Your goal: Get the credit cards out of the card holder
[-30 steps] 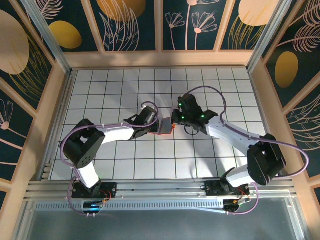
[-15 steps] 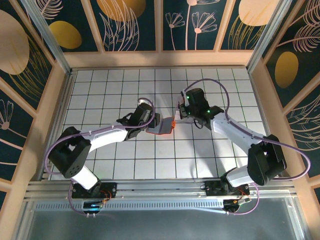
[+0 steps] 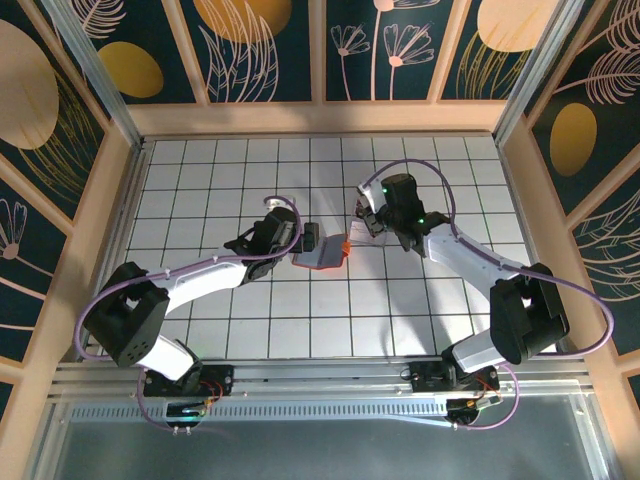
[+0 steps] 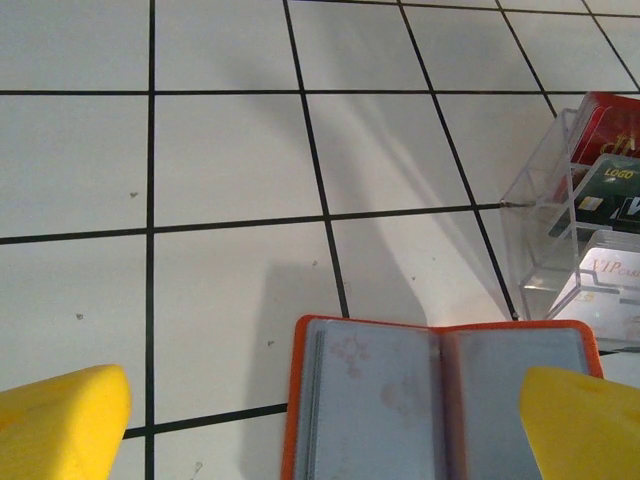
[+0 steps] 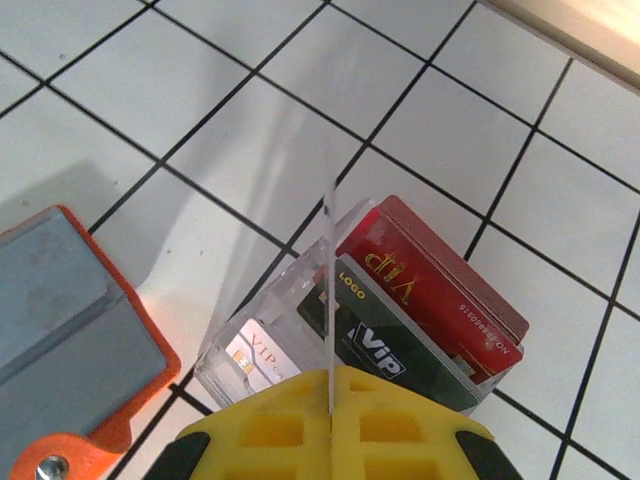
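Note:
The card holder point(image 4: 440, 400) lies open and flat on the tiles, blue-grey inside with an orange rim. It also shows in the top view as the card holder point(image 3: 325, 255). My left gripper point(image 4: 322, 425) stands wide open around it, yellow fingertips point(image 4: 60, 420) well apart and touching nothing. My right gripper point(image 5: 330, 425) is shut on a thin credit card point(image 5: 328, 290), seen edge-on and held upright over a clear box point(image 5: 250, 345). The card holder's corner point(image 5: 60, 330) lies to that box's left.
The clear box point(image 4: 585, 235) stands just right of the card holder with a red card point(image 5: 440, 280), a dark card point(image 5: 400, 345) and a white card point(image 5: 255, 365) in it. Wooden walls ring the tiled table point(image 3: 200, 170).
My left gripper has opened and let go of the card holder, which now lies flat. My right gripper has moved up and right from the holder to above the clear box, card still pinched.

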### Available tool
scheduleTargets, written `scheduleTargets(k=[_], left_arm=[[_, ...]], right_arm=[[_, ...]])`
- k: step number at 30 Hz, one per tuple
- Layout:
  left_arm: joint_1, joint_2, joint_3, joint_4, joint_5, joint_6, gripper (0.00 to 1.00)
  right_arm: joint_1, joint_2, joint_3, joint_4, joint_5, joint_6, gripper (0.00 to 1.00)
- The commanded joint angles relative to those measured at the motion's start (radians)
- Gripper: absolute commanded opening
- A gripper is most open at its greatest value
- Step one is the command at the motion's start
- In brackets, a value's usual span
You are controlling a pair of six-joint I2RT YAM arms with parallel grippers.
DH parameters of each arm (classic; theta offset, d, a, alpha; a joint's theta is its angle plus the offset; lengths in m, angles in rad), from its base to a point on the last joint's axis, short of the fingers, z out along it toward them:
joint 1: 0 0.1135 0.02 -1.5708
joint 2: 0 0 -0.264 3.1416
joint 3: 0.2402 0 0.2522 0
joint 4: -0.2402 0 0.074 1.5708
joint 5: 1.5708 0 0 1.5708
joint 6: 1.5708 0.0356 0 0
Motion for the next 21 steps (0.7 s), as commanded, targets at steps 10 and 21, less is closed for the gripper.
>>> scheduleTargets(k=[10, 21], left_arm=[[0.009, 0.028, 0.004, 0.031, 0.018, -0.033, 0.99], [0.010, 0.040, 0.011, 0.020, 0.021, -0.037, 0.99]], right_arm=[[-0.016, 0.038, -0.027, -0.011, -0.060, -0.086, 0.00], [-0.018, 0.098, -0.009, -0.050, -0.052, -0.092, 0.00]])
